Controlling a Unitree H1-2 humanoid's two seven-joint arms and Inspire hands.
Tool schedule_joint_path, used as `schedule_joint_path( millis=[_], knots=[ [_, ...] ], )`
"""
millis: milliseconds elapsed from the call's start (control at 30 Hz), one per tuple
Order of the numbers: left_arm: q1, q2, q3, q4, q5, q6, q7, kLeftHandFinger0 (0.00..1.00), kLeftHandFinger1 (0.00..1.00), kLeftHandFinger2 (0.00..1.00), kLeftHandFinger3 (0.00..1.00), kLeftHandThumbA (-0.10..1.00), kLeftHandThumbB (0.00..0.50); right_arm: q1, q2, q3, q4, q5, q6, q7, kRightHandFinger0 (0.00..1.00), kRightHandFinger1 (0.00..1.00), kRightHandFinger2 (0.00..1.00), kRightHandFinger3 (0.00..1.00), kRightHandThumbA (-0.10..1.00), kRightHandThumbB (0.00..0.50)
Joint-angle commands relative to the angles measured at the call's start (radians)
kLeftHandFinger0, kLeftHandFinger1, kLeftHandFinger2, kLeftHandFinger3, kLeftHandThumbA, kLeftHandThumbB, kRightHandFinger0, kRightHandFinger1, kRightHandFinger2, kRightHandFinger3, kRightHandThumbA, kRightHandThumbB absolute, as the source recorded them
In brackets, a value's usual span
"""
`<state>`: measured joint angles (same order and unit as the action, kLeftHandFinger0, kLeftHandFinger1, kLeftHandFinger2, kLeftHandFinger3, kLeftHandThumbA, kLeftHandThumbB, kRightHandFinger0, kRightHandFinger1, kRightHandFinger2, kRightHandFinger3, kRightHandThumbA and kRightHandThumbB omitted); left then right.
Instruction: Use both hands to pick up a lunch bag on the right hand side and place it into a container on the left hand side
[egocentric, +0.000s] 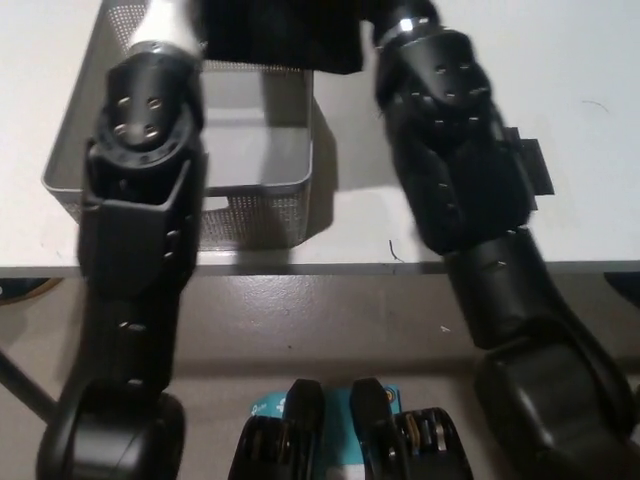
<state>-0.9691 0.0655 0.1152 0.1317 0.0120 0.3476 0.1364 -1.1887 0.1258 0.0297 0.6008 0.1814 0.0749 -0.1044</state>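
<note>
The black lunch bag (285, 35) hangs at the top edge of the view, above the far right corner of the grey mesh basket (75, 150) on the white worktop (590, 60). Both arms reach up to it, one on each side, but the hands themselves lie past the top edge (so whether the fingers are wide, narrow or closed on the bag cannot be told). A small dark flat object (535, 165) lies on the worktop just beside the right arm.

Black lunch bag (285, 35) hangs over the grey mesh container (262, 205) (its far right edge)
</note>
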Motion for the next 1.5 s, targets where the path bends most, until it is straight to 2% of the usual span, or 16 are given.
schedule_joint_path(
  millis=[0, 133, 233, 367, 567, 633, 733, 767, 1033, 1100, 1167, 1267, 1300, 1333, 1433, 1467],
  knots=[
    [-0.031, 0.035, 0.029, -0.081, -0.033, -0.032, -0.016, 1.0, 1.0, 1.0, 1.0, 1.0, 0.267, -0.157, 0.108, 0.054, 0.158, -0.002, -0.126, 0.151, 1.0, 1.0, 1.0, 1.0, 1.0, 0.15],
    [0.007, 0.079, 0.085, -0.092, -0.042, -0.04, -0.005, 1.0, 1.0, 1.0, 1.0, 1.0, 0.255, -0.247, 0.158, 0.03, 0.366, 0.022, -0.203, 0.219, 1.0, 1.0, 1.0, 1.0, 1.0, 0.176],
    [0.038, 0.12, 0.111, -0.098, -0.048, -0.064, -0.024, 1.0, 1.0, 1.0, 1.0, 1.0, 0.28, -0.295, 0.193, 0.016, 0.481, 0.023, -0.256, 0.24, 1.0, 1.0, 1.0, 1.0, 1.0, 0.185],
    [0.087, 0.146, 0.147, -0.103, -0.052, -0.094, -0.018, 1.0, 1.0, 1.0, 1.0, 1.0, 0.253, -0.336, 0.232, 0.007, 0.598, 0.01, -0.317, 0.254, 1.0, 1.0, 1.0, 1.0, 1.0, 0.204],
    [0.1, 0.154, 0.153, -0.065, -0.094, -0.093, -0.053, 1.0, 1.0, 1.0, 1.0, 1.0, 0.253, -0.348, 0.24, -0.022, 0.681, 0.02, -0.341, 0.259, 1.0, 1.0, 1.0, 1.0, 1.0, 0.253],
    [0.086, 0.172, 0.136, 0.002, -0.115, -0.067, -0.104, 1.0, 1.0, 1.0, 1.0, 1.0, 0.311, -0.335, 0.232, -0.045, 0.697, 0.03, -0.346, 0.248, 1.0, 1.0, 1.0, 1.0, 1.0, 0.217],
    [0.064, 0.206, 0.088, 0.126, -0.115, -0.063, -0.186, 1.0, 1.0, 1.0, 1.0, 1.0, 0.317, -0.307, 0.214, -0.076, 0.731, 0.035, -0.336, 0.219, 1.0, 1.0, 1.0, 1.0, 1.0, 0.189],
    [0.055, 0.21, 0.08, 0.168, -0.122, -0.081, -0.207, 1.0, 1.0, 1.0, 1.0, 1.0, 0.297, -0.298, 0.211, -0.092, 0.739, 0.041, -0.334, 0.217, 1.0, 1.0, 1.0, 1.0, 1.0, 0.186],
    [-0.037, 0.2, 0.012, 0.371, -0.129, -0.203, -0.285, 1.0, 1.0, 1.0, 1.0, 1.0, 0.273, -0.274, 0.181, -0.142, 0.748, 0.031, -0.355, 0.168, 1.0, 1.0, 1.0, 1.0, 1.0, 0.203],
    [-0.061, 0.203, -0.005, 0.416, -0.12, -0.22, -0.302, 1.0, 1.0, 1.0, 1.0, 1.0, 0.283, -0.266, 0.172, -0.137, 0.742, 0.016, -0.395, 0.151, 1.0, 1.0, 1.0, 1.0, 1.0, 0.144],
    [-0.073, 0.207, -0.021, 0.439, -0.109, -0.224, -0.316, 1.0, 1.0, 1.0, 1.0, 1.0, 0.298, -0.261, 0.167, -0.131, 0.739, 0.0, -0.414, 0.107, 1.0, 1.0, 1.0, 1.0, 1.0, 0.137],
    [-0.077, 0.216, -0.037, 0.45, -0.117, -0.161, -0.34, 1.0, 1.0, 1.0, 1.0, 1.0, 0.344, -0.274, 0.16, -0.081, 0.74, -0.074, -0.324, -0.078, 1.0, 1.0, 1.0, 1.0, 1.0, 0.103],
    [-0.077, 0.226, -0.052, 0.467, -0.11, -0.157, -0.357, 1.0, 1.0, 1.0, 1.0, 1.0, 0.337, -0.273, 0.146, -0.057, 0.733, -0.102, -0.294, -0.111, 1.0, 1.0, 1.0, 1.0, 1.0, 0.044],
    [-0.076, 0.238, -0.065, 0.486, -0.095, -0.153, -0.362, 1.0, 1.0, 1.0, 1.0, 1.0, 0.319, -0.269, 0.127, -0.028, 0.724, -0.136, -0.269, -0.144, 1.0, 1.0, 1.0, 1.0, 1.0, 0.024],
    [-0.059, 0.262, -0.069, 0.487, -0.074, -0.154, -0.334, 1.0, 1.0, 1.0, 1.0, 1.0, 0.302, -0.245, 0.08, 0.037, 0.678, -0.208, -0.241, -0.218, 1.0, 1.0, 1.0, 1.0, 1.0, 0.042],
    [-0.044, 0.286, -0.08, 0.47, -0.056, -0.148, -0.333, 1.0, 1.0, 1.0, 1.0, 1.0, 0.317, -0.232, 0.05, 0.083, 0.651, -0.262, -0.232, -0.246, 1.0, 1.0, 1.0, 1.0, 1.0, 0.051]
  ],
)
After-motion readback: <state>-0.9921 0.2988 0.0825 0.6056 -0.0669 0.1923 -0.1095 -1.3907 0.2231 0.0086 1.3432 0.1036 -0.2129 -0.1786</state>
